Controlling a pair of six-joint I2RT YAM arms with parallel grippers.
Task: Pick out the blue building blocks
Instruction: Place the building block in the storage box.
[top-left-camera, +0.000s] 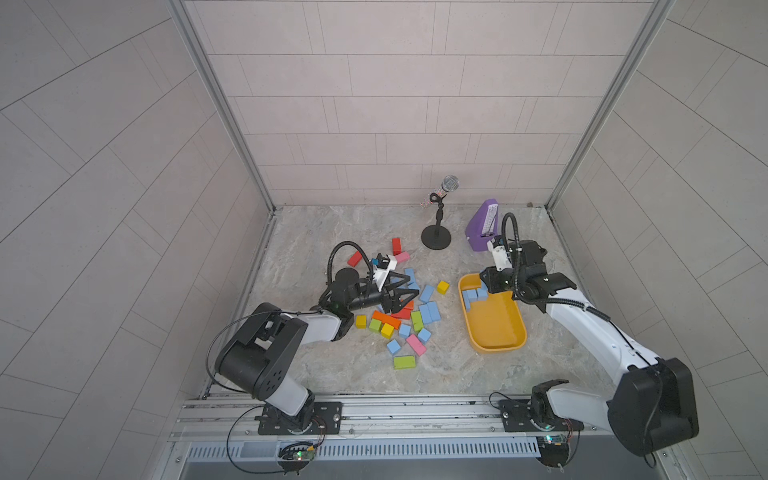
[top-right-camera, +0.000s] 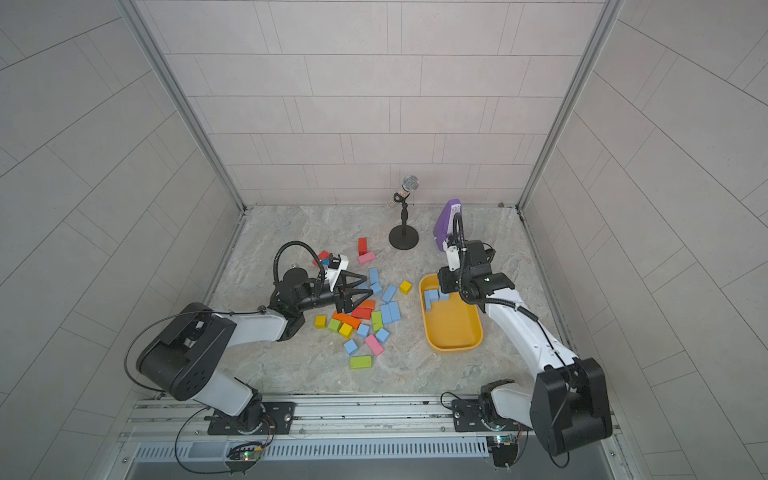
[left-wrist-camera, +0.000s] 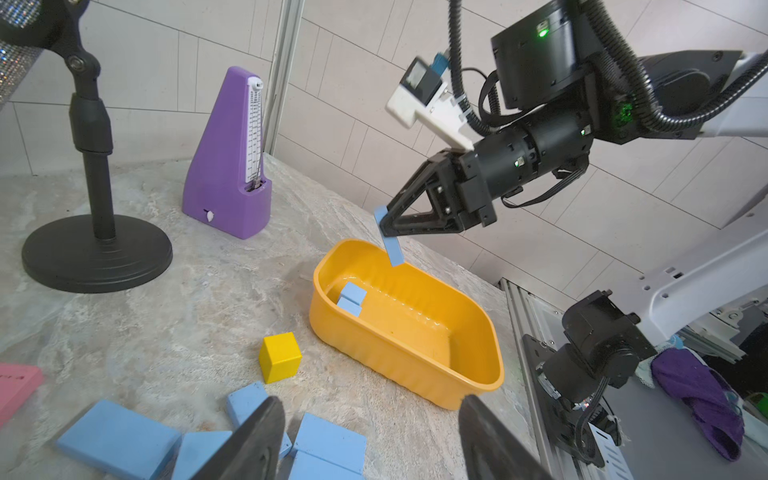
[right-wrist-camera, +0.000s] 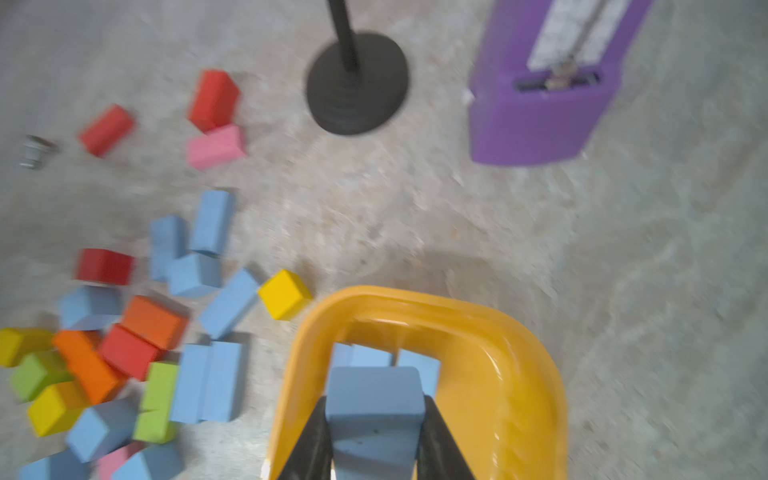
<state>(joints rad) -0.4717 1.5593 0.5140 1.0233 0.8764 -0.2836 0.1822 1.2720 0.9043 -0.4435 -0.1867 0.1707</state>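
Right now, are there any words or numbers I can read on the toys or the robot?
Nothing here reads clearly.
On the purple metronome, the white scale strip: printed marks, too small to read.
On the pink block: faint dark marks, too blurred to read.
On the blue building block in the right gripper: no writing.
On the yellow tub: no writing.

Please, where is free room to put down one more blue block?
The yellow tray's near half is bare; blue blocks crowd its far end, under the right gripper. The table is bare between tray and rail, crowded by the left gripper.
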